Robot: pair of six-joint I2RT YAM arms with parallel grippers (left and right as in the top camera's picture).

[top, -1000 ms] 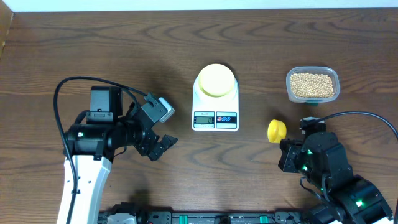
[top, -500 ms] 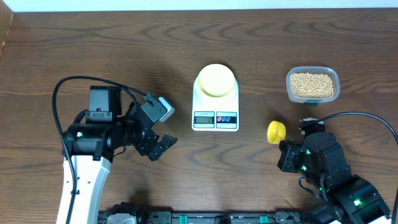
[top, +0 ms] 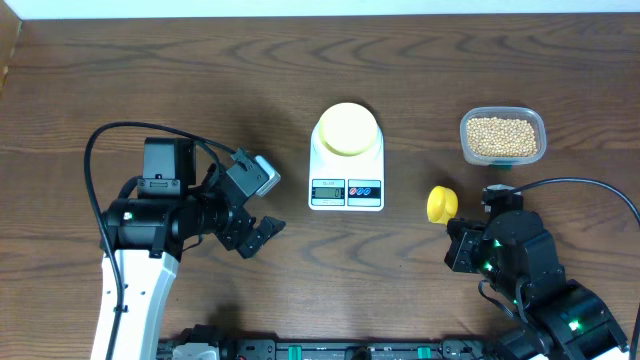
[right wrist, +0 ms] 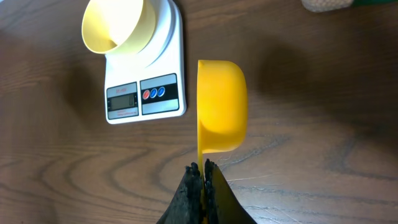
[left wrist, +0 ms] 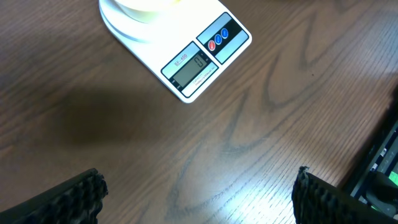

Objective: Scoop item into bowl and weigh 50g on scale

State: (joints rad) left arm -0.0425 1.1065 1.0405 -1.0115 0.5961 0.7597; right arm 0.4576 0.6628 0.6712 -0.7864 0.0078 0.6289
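The pale yellow bowl [top: 347, 129] [right wrist: 115, 26] stands on the white scale [top: 346, 185] [right wrist: 144, 93] [left wrist: 205, 53] at the table's middle. The beige beans [top: 501, 137] fill a clear tub [top: 503, 113] at the right. My right gripper [top: 462, 238] [right wrist: 203, 168] is shut on the thin handle of a yellow scoop [top: 442, 204] [right wrist: 221, 106], whose cup is turned on its side above the wood, right of the scale. My left gripper [top: 262, 233] [left wrist: 199, 198] hovers open and empty left of the scale's front, over bare wood.
Black cables loop from both arms over the table [top: 150, 70]. A rail with electronics [top: 320, 350] runs along the front edge. A corner of the bean tub [right wrist: 329, 5] shows at the top of the right wrist view.
The yellow scoop in my right gripper has shifted slightly up and left, toward the scale. The left arm has not moved.
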